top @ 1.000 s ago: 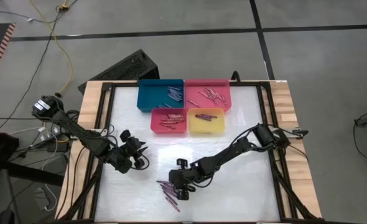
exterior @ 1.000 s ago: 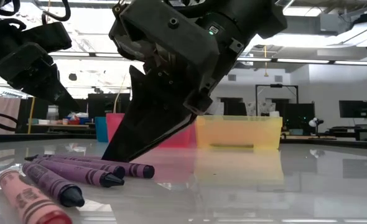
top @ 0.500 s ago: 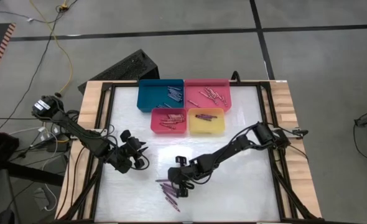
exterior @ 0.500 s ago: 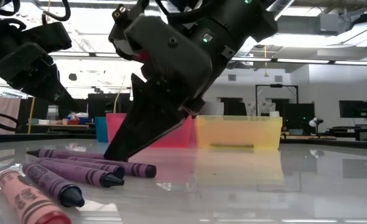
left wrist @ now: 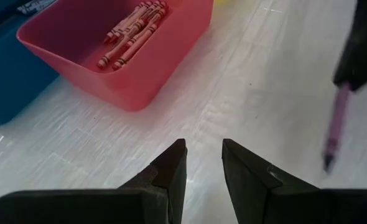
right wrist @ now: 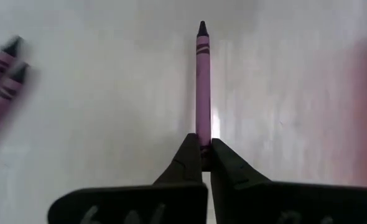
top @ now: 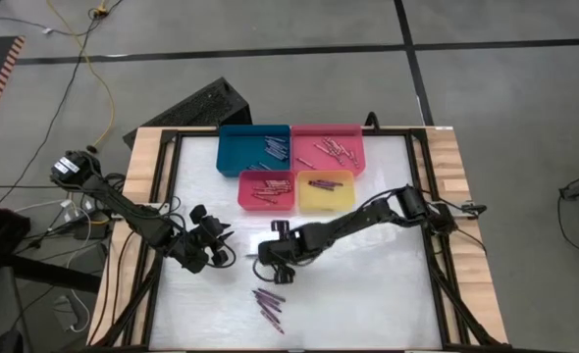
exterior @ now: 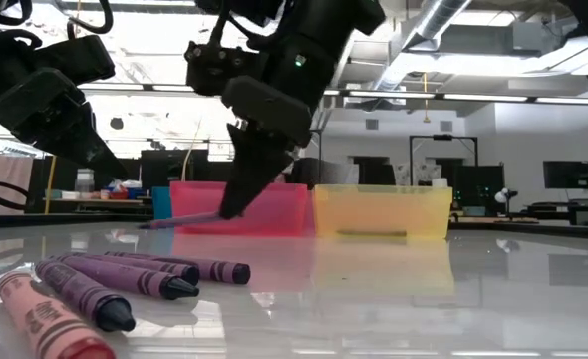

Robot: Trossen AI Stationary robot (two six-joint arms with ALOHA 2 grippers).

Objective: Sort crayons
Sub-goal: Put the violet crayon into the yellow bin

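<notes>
Right claw (right wrist: pixel 202 146) now shut on one purple crayon (right wrist: pixel 202 81), lifted off the loose pile (top: pixel 268 302) and clear of the desk (top: pixel 368 294), likely bound for a tray; left claw (left wrist: pixel 203 165) part open, empty.

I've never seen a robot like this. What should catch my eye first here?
The right gripper near the table's middle pinches one purple crayon by its end, lifted off the white table. A small heap of loose crayons lies at the front edge. At the back sit four trays, blue, pink, red and yellow, while the left gripper waits, empty.
</notes>
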